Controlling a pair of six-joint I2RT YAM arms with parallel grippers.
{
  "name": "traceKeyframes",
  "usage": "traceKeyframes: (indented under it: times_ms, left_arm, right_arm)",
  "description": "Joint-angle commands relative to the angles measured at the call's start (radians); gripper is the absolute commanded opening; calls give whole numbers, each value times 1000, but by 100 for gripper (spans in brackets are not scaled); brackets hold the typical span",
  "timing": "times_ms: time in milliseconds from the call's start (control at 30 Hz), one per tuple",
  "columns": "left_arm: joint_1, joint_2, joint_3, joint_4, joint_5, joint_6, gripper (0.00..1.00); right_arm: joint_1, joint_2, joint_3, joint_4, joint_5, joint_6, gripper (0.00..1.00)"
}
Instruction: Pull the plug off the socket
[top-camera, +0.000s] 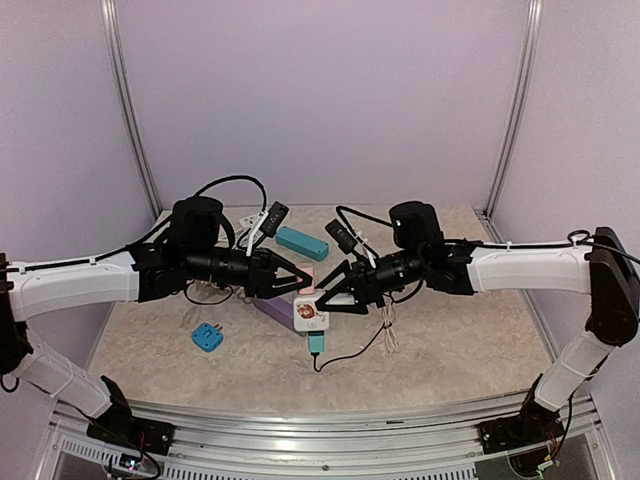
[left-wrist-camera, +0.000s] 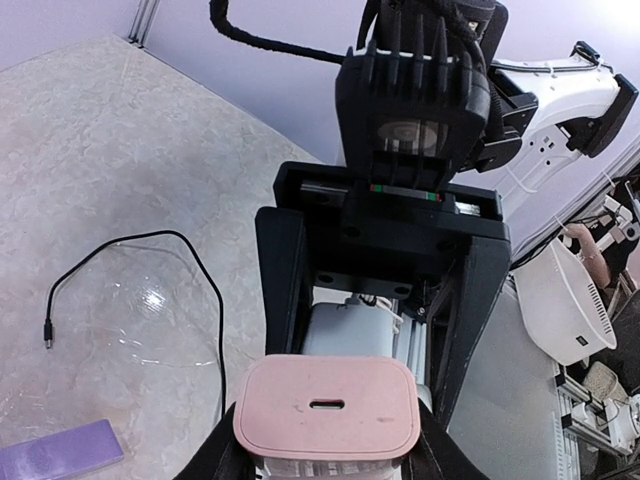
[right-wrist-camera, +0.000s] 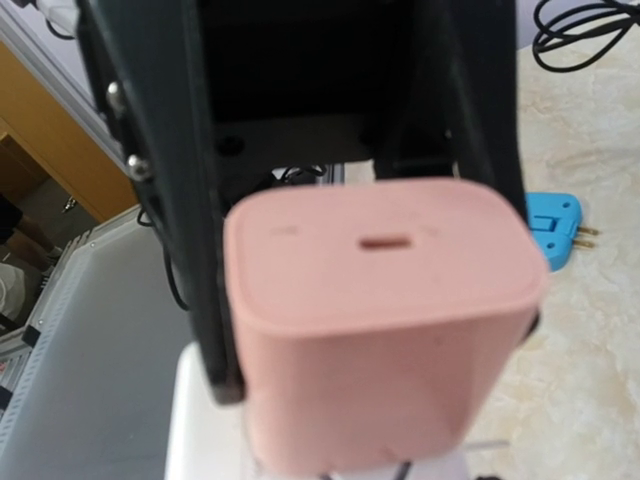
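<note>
A pink plug (top-camera: 307, 297) with a slot in its top face sits in a white socket cube (top-camera: 311, 317), held above the table. My left gripper (top-camera: 298, 284) comes from the left and is shut on the plug. In the left wrist view its dark fingertips (left-wrist-camera: 215, 458) flank the plug (left-wrist-camera: 325, 405). My right gripper (top-camera: 327, 297) comes from the right, and its fingers close in at the socket. In the right wrist view the plug (right-wrist-camera: 385, 300) fills the frame, the socket (right-wrist-camera: 200, 425) shows below it, and dark fingers show on both sides of the plug.
A teal plug (top-camera: 316, 343) with a black cable hangs from the socket's lower end. A blue adapter (top-camera: 207, 338) lies front left, a purple block (top-camera: 272, 309) under the grippers, and a teal box (top-camera: 302, 242) behind. A loose black cable (left-wrist-camera: 150, 290) lies on the table.
</note>
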Motion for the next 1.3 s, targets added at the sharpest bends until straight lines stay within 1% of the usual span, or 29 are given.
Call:
traceKeyframes:
  times_ms: [0,333,567,700,933,1100,1267]
  left_arm:
    - [25,-25,-8,-30,-53,0,13]
    - [98,10,-5,10,91,-104,13]
    - [116,32,-3,8,102,-136,12]
    - [118,33,-12,20,85,-139,12]
    - [117,7,-32,27,49,-124,12]
    - [114,-17,-52,43,50,-121,12]
    - [92,-54,-73,58,8,-78,12]
  right_arm:
    - [-55,-10,-21,-57,125,65,0]
    - [-20,-62,-9,-149,109,-88,0]
    - [-2,-84,-2,-185,105,-128,0]
    - [-1,-88,2,-198,142,-116,0]
    - [-1,-73,-8,-167,171,-49,0]
    - [-3,-60,-5,-167,180,-50,0]
    - [-22,-36,9,-167,196,-6,0]
